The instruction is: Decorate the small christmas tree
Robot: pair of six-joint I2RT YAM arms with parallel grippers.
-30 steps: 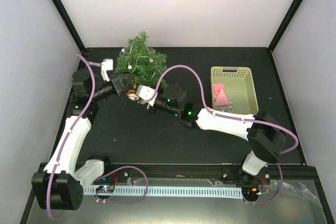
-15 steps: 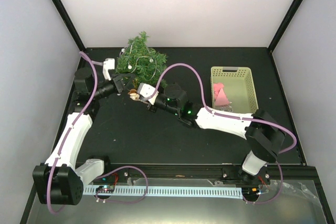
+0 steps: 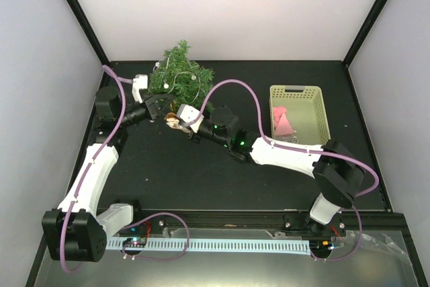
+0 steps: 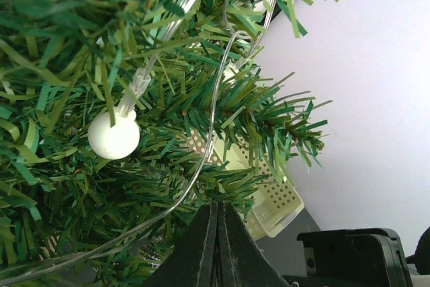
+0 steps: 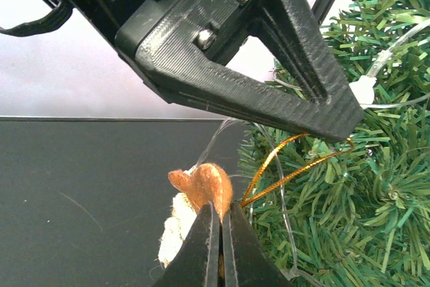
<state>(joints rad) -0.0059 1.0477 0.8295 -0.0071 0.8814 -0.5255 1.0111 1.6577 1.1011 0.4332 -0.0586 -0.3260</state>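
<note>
The small christmas tree (image 3: 180, 75) stands right in front of your left gripper (image 4: 216, 213), which is clenched with its tip among the needles, a white bulb (image 4: 113, 136) up to its left. Your right gripper (image 5: 220, 216) pinches a brown ornament (image 5: 205, 185), and the ornament's gold loop (image 5: 282, 166) reaches up to the left gripper's tip.

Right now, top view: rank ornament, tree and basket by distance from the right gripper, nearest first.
1. copper ornament: pinched in the right gripper, at its fingertips.
2. small christmas tree: just beyond the gripper, back left.
3. pale green basket: well off to the right side.
</note>
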